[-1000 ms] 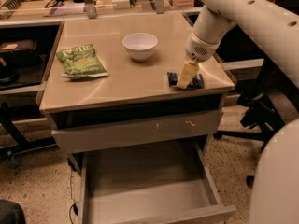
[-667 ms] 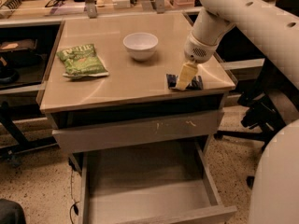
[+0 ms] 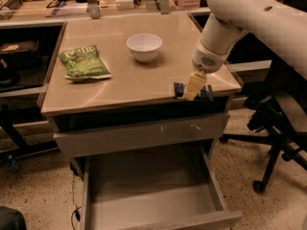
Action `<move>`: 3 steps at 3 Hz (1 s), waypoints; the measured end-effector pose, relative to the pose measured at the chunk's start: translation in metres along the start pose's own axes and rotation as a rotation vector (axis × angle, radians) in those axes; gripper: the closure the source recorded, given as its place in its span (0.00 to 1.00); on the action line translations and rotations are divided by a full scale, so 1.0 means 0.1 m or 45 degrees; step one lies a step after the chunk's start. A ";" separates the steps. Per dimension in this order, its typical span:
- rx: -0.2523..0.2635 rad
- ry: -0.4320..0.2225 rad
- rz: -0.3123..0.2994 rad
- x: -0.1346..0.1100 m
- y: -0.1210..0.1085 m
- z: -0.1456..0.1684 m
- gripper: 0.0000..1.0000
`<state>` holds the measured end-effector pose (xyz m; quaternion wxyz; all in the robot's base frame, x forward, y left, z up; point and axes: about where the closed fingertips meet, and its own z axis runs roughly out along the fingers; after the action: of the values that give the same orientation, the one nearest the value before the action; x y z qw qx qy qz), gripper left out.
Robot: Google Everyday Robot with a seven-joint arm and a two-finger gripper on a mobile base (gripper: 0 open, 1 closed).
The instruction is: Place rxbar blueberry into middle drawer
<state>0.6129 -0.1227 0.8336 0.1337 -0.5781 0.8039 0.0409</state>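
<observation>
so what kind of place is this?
Probably an office or lab workspace: a rolling office chair, cluttered desks behind, and a drawer cabinet. The pincer is at the rxbar blueberry by the cabinet top's front edge.

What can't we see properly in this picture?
Dark navy-blue flat snack bar: camera view, its middle hidden by the pale yellow gripper over it at the beige tabletop's front right edge.
Wide grey wooden open drawer: camera view, front panel cut off by the bottom edge.
Green crinkly chip bag: camera view, lettering too blurred to read.
</observation>
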 end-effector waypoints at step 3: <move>-0.091 0.021 0.052 0.15 0.54 0.27 1.00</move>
<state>0.5626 -0.1126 0.7991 0.1056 -0.5661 0.8148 0.0674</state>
